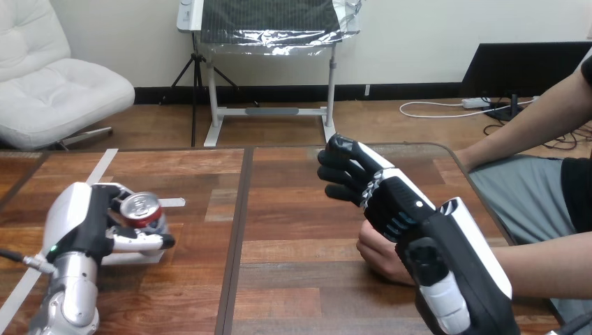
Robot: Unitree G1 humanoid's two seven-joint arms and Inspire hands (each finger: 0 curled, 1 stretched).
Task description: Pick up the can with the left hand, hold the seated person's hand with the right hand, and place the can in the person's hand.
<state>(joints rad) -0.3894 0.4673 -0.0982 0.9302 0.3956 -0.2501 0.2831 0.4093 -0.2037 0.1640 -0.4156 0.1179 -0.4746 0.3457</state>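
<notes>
A red can (pixel 142 210) with a silver top is at the table's left, upright, with my left hand (pixel 85 225) shut on it, fingers and thumb curled round its sides. My right hand (pixel 380 190) hangs over the table's right half, its fingers open with nothing in them. The person's hand (pixel 378 255) rests on the table just under my right wrist, partly hidden by it. I cannot tell whether the two touch. The person's forearm runs in from the right edge.
The wooden table (pixel 279 209) has a dark seam down its middle. A white flat piece (pixel 134 257) lies below the can, and strips of white tape (pixel 101 166) mark the left side. The person's other arm (pixel 530 129) reaches in at the upper right.
</notes>
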